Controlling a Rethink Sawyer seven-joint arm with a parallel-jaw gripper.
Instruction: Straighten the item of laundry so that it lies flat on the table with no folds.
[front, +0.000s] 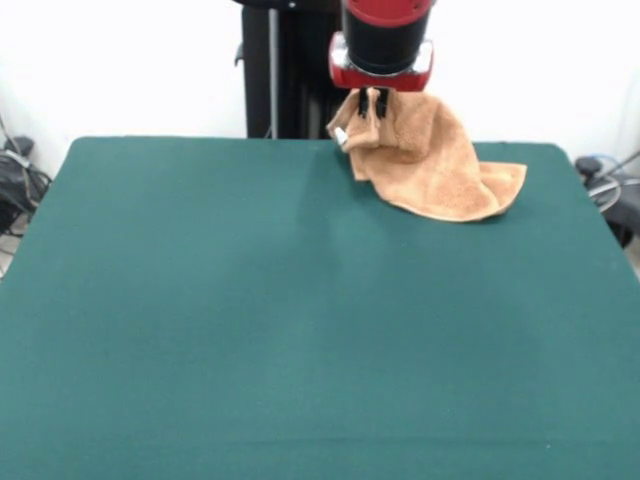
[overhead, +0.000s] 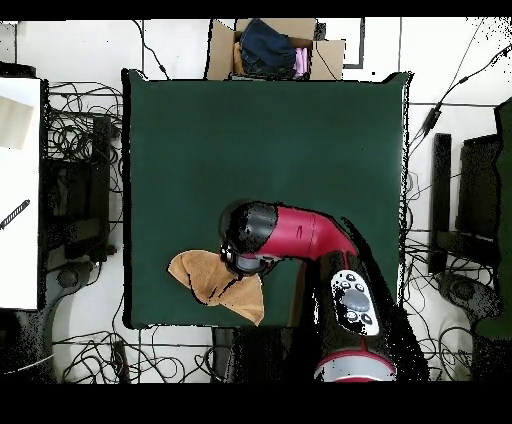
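My pincer (front: 375, 103) is pinched narrow on the towel (front: 430, 165), gripping it at a top corner w/ the small white label (front: 341, 135) just beside my fingertips. In the front view the cloth hangs from the grip and trails down toward 4 o'clock, its low end resting on the table (front: 250, 330) at the far edge, near the pedestal. From overhead the towel (overhead: 215, 283) sits at abt 7 o'clock of the green top (overhead: 260, 140), close to the edge by my base, partly hidden under my arm (overhead: 300, 235). It's bunched and creased, not flat at all. I judge I hold a corner up so the weight lets folds drop out; next I'd prob drag it toward the table's middle, laying it down gradually. Risk: trailing end could slip off the edge.
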